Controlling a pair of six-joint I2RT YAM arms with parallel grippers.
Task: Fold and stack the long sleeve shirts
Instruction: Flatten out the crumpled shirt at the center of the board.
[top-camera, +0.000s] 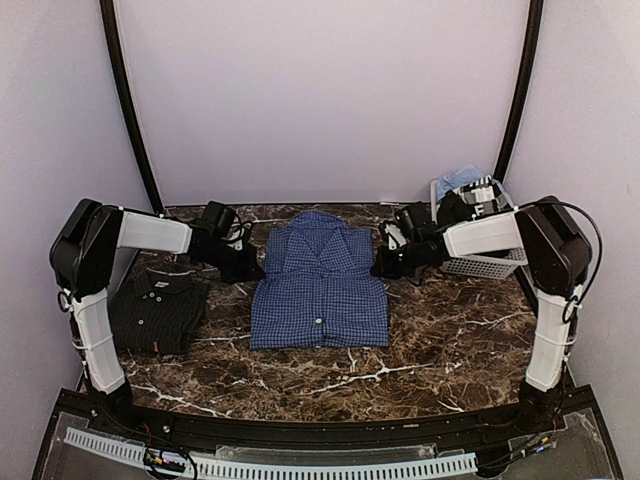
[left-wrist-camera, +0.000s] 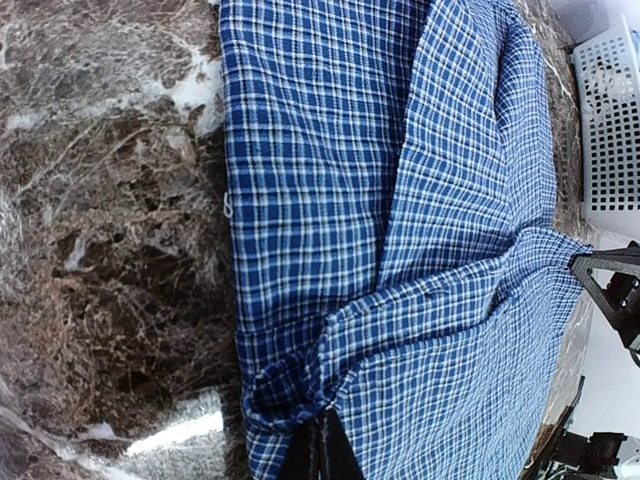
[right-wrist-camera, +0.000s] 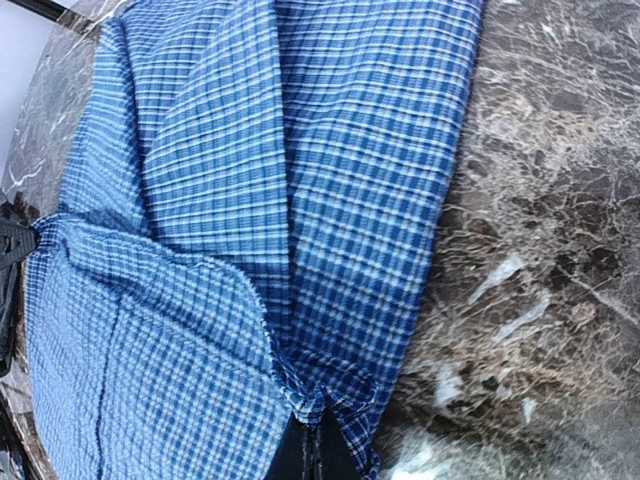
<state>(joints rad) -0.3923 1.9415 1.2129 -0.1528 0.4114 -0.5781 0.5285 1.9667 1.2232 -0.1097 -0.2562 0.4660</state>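
At the bottom edge of each wrist view my fingers are cut off. Only the dark tips of my left end effector (left-wrist-camera: 318, 455) and right end effector (right-wrist-camera: 305, 452) show, each pinching bunched cloth of the blue shirt (left-wrist-camera: 400, 250), which runs out of frame. From above, my left arm (top-camera: 98, 335) covers an edge of the black shirt (top-camera: 160, 310). My right arm (top-camera: 480, 235) hides part of the basket (top-camera: 487, 263), whose contents are too small to tell.

We see the blue shirt (top-camera: 320, 285) at the middle of the desk (top-camera: 440, 340). It has a fine check, its sides are folded in, its collar points away, and the cloth puckers at both side edges. The black shirt (top-camera: 160, 310) lies folded flat, apart on its left.
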